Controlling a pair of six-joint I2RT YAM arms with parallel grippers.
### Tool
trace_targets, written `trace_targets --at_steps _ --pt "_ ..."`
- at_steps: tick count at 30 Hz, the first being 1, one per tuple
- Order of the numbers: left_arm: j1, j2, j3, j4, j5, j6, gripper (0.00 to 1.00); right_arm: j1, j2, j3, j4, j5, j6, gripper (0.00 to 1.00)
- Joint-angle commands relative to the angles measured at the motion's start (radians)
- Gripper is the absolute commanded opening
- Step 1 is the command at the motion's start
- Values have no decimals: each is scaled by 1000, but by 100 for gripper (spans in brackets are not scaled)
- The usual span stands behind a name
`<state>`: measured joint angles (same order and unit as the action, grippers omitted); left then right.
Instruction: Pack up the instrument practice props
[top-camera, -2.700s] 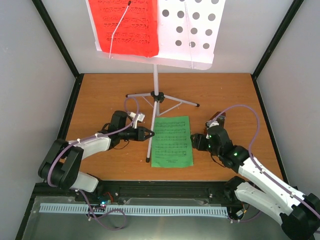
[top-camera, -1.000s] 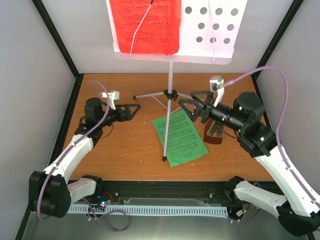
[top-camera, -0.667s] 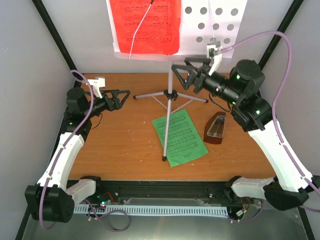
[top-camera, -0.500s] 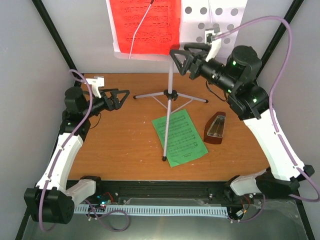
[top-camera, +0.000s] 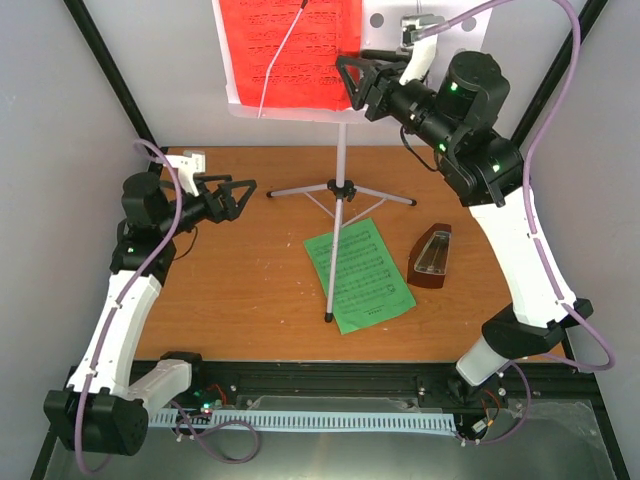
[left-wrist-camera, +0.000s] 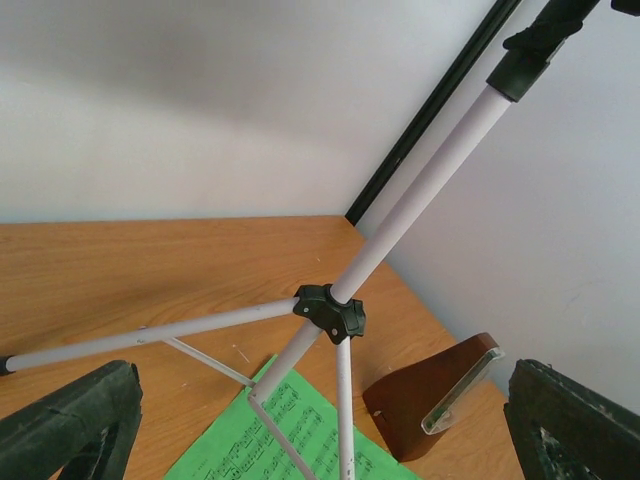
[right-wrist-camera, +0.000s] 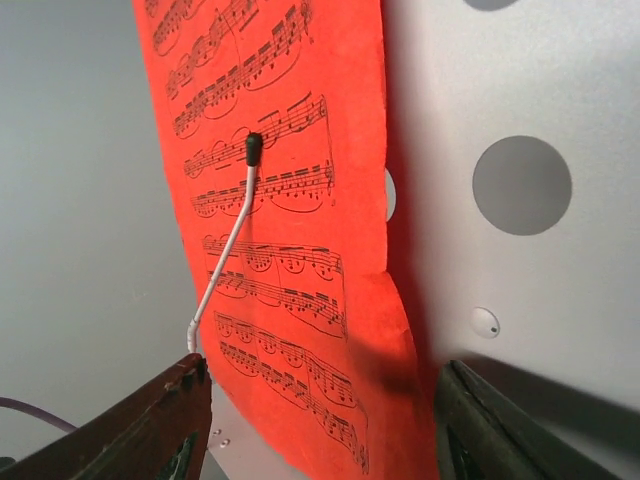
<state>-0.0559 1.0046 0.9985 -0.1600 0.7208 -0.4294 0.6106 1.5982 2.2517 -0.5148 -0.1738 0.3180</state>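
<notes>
The top edge of the overhead view cuts off the red sheet (top-camera: 290, 50) and the perforated tray (top-camera: 385, 20), and the right gripper (top-camera: 348, 82) covers part of the tray. Its jaws stand apart at the sheet's lower right edge; you cannot tell if they touch it. The left gripper (top-camera: 245, 198) is spread and holds nothing. The green sheet (top-camera: 362, 275) lies flat on the table (top-camera: 230, 290) at the stand pole (top-camera: 338, 200), with the brown metronome (top-camera: 430, 257) just beside it.

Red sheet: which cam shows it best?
Right wrist: the red sheet is close up, staves legible, wire clip across it. Top external has the sheet small, top edge cropped. Left wrist lacks it.
</notes>
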Motion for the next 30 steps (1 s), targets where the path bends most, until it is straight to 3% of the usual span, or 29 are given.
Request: trace_targets --at_steps 1,13,21,24,30 --pt "4 -17 60 -33 -4 35 99 5 27 53 -16 17 -16 59" --pt "4 -25 118 -33 8 34 100 5 90 107 -7 -22 -15 49" --pt "4 -3 248 -23 46 26 99 5 110 109 24 6 -27 46" --pt "4 11 290 -9 64 5 99 4 117 109 39 0 -28 39" --pt "4 68 412 67 138 -50 94 5 123 106 56 3 -31 11"
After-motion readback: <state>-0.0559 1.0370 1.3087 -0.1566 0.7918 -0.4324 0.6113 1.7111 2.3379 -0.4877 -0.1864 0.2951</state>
